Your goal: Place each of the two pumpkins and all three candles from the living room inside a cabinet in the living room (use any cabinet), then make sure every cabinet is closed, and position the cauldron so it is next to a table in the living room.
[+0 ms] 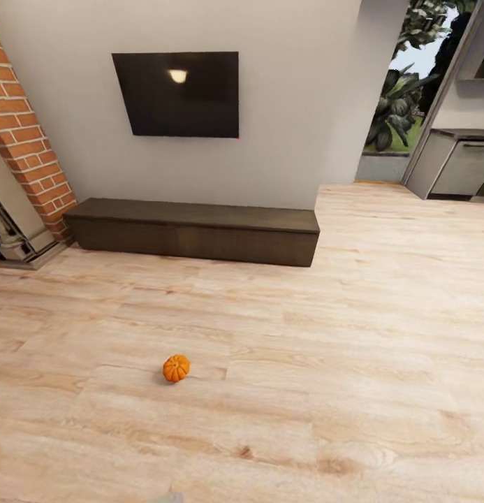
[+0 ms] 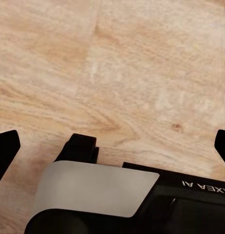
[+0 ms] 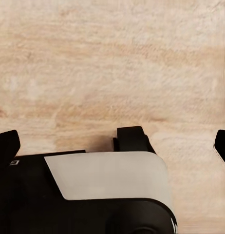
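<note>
From up high, looking down over the living room, one pumpkin (image 1: 176,367) sits alone on the wood floor (image 1: 353,335). It is well apart from the cabinet (image 1: 193,231), the long low brown one against the wall under the black TV (image 1: 177,93). The red brick fireplace (image 1: 28,150) is next to the cabinet's end. The cabinet fronts look flat and shut, so I cannot see what is inside, if anything is. I think the job is only near its start: this pumpkin is not put away yet. The other pumpkin, the candles and the cauldron also need doing, as far as I can tell from here. Right of the doorway, far off, there are grey kitchen cupboards (image 1: 459,162), but those are not for this job.

From the camera on the left arm, I see plain floor boards under the left hand (image 2: 112,144). Its two dark fingertips (image 2: 6,146) stick in at the far edges of the picture, so the hand is spread wide. Nothing is between them.

From the camera on the right arm, it is much the same. The right hand (image 3: 112,144) hangs over bare floor, fingers (image 3: 6,145) wide apart, holding nothing. No pumpkin is close to either hand, so the robot likely needs to move nearer before it can pick the pumpkin up.
</note>
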{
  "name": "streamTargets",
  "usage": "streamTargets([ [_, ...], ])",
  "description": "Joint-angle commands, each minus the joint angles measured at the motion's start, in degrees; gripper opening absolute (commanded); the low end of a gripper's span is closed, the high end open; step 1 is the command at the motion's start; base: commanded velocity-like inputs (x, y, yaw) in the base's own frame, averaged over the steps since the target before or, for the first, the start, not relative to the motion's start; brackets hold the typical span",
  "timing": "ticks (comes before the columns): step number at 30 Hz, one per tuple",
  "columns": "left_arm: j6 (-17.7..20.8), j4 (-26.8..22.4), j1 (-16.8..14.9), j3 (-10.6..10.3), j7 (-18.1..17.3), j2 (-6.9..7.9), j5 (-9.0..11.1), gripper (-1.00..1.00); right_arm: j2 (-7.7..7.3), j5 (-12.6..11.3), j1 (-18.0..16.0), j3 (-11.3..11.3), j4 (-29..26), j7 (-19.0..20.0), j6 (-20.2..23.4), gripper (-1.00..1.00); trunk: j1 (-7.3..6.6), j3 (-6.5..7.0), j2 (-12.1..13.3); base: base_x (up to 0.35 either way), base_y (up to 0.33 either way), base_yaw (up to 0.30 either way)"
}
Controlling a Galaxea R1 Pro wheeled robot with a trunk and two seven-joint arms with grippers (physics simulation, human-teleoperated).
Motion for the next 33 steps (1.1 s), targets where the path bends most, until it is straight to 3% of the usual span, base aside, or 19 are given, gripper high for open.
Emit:
streamTargets([
  [1, 0.00, 0.00, 0.00, 0.00, 0.00, 0.00, 0.00, 1.00, 0.00, 0.00, 0.00, 0.00, 0.00, 0.01, 0.00, 1.00, 0.00, -0.04, 0.00, 0.337, -0.087, -0.271],
  [18, 0.00, 0.05, 0.00, 0.00, 0.00, 0.01, 0.00, 1.00, 0.00, 0.00, 0.00, 0.00, 0.00, -0.04, 0.00, 1.00, 0.00, -0.87, 0.00, 0.337, -0.060, -0.253],
  [33, 0.00, 0.09, 0.00, 0.00, 0.00, 0.05, 0.00, 1.00, 0.44, 0.53, 0.00, 0.00, 0.00, -0.39, 0.00, 1.00, 0.00, -2.16, 0.00, 0.337, 0.000, -0.033],
])
